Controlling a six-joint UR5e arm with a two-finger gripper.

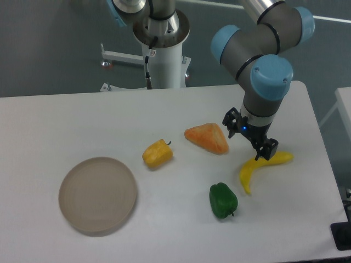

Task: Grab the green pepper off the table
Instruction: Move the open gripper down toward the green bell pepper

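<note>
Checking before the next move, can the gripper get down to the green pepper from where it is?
Probably yes. The gripper hangs above the banana, and the green pepper lies apart with nothing over it.

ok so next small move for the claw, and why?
Probably shift the claw toward the camera and a little left, until it is above the green pepper, before descending. The claw hangs open and empty near the banana's left part, while the pepper lies apart on the table, untouched, with free space around it.
</note>
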